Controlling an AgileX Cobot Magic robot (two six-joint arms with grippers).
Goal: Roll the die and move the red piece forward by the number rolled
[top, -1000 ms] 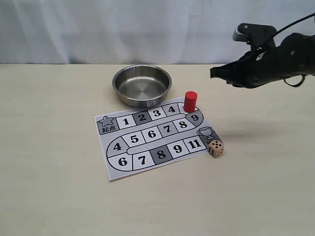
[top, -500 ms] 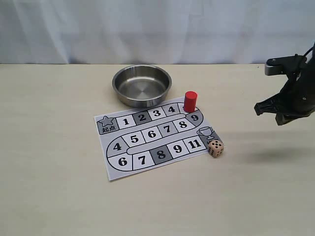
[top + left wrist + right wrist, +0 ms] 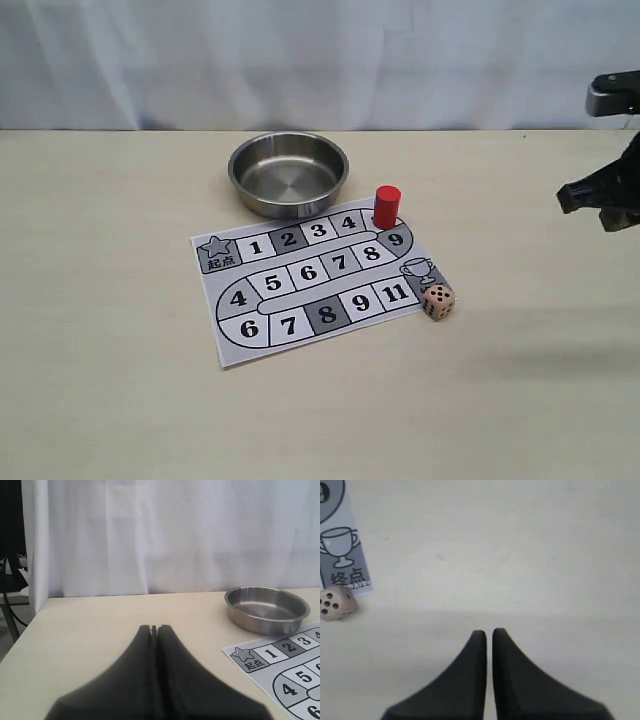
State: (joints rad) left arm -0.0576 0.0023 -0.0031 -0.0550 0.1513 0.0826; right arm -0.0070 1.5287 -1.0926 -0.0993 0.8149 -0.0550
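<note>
The red piece [image 3: 386, 205] stood upright on the board [image 3: 308, 272], at the bend of the track between square 4 and square 9, near the sheet's 1 o'clock corner. The die [image 3: 437, 301] lay on the table [image 3: 120, 380] off the board's 4 o'clock corner, just beside the trophy square and square 11; whether it touched the paper's edge could not be told. Dark pips showed on its upper face, but they were too small to count. A steel bowl [image 3: 240, 180] sat at 12 o'clock from the board, its rim close to the sheet's far edge, with nothing visible inside it.

The right gripper [image 3: 563, 198] hung above the table at the 3 o'clock edge of the exterior view, well apart from both the die and the red piece. In the right wrist view its fingers [image 3: 472, 650] were drawn almost together, with only a thin slit between them, and pinched nothing; the die and the trophy corner of the board lay off to one side of them.

The left gripper [image 3: 154, 628] showed only in the left wrist view. Its fingers were pressed flat against each other and held nothing, with bare table beneath and the bowl and the board's star square off to one side. A white curtain [image 3: 300, 60] hung behind the table.
</note>
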